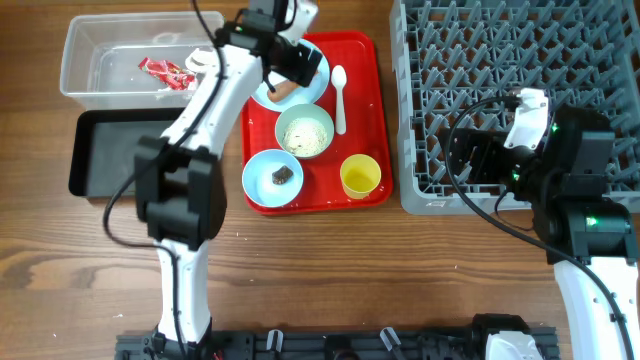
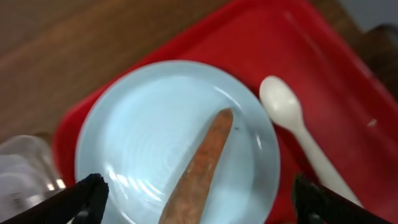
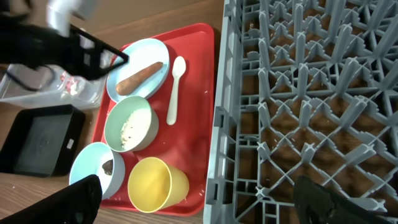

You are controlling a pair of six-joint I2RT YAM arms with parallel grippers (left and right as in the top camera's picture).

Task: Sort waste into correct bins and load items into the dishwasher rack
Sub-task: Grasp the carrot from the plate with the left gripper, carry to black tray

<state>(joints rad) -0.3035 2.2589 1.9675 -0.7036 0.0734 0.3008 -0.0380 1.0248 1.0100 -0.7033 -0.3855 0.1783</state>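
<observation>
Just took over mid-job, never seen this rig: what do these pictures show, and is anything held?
Two robot arms work at a table. One picture looks down from above; the others from cameras on each wrist. The left gripper hovers open and empty over the pale blue plate, where the orange stick lies. The right gripper, likewise, is by the grey rack. The red tray also bears a spoon, green bowl with rice, blue bowl with a brown chunk, yellow cup. The clear tub holds a wrapper; the black tray sits beside it.
</observation>
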